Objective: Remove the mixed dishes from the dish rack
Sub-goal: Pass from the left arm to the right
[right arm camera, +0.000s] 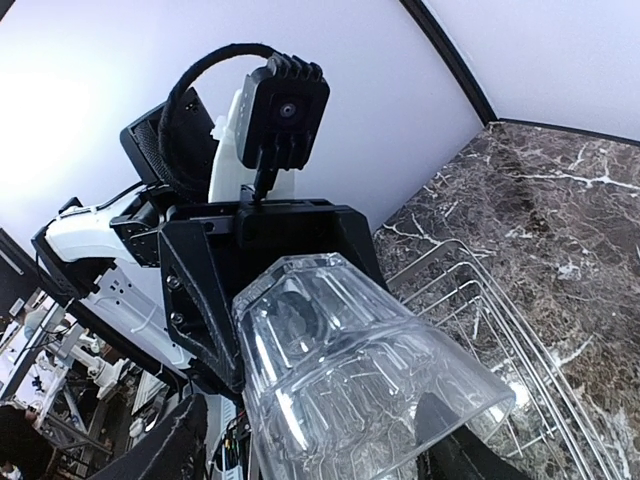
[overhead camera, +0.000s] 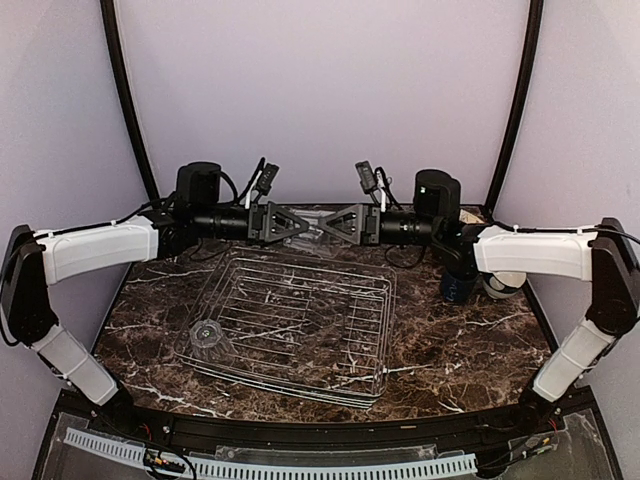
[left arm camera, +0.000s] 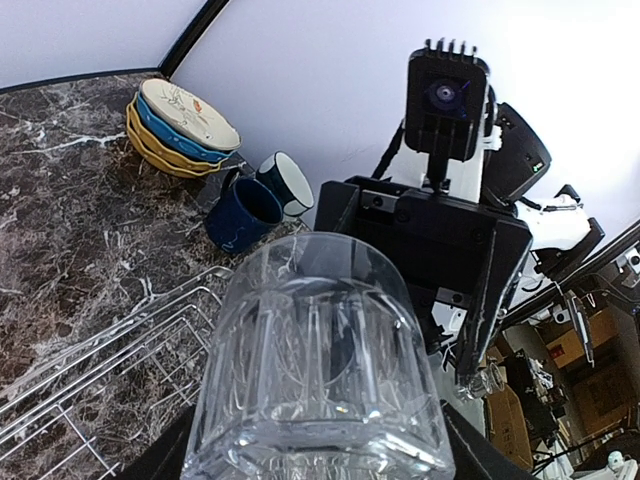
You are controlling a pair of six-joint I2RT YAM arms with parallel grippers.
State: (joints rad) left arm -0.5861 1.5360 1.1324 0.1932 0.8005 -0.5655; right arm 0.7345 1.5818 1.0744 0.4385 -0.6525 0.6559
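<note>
Dish rack (overhead camera: pixel 300 310) sits in the middle of the dark marble table (overhead camera: pixel 460 350), and it's nearly bare: just one clear glass (overhead camera: pixel 207 333) down in its near-left corner. The second clear glass (left arm camera: pixel 315 370) is up in the air over the rack's far edge, lying sideways between the two arms, which meet nose to nose there. Left gripper (overhead camera: pixel 298 225) is clamped around one end of that glass, jaws partway apart with the glass filling the gap. Right gripper (overhead camera: pixel 340 225) has its fingers either side of the other end, but honestly I can't tell if they're actually touching it or just flanking it. Off to the far right of the table there's a stack of plates and bowls (left arm camera: pixel 180 125), yellow at the bottom, blue in the middle, a cream one on top; can't count the layers for sure. Next to it a dark blue mug (left arm camera: pixel 243 215) stands upright, touching a second cup (left arm camera: pixel 290 183) with a white inside. From above, the right arm hides most of that corner. So the count is two glasses, one mug, one extra cup and one stack.
</note>
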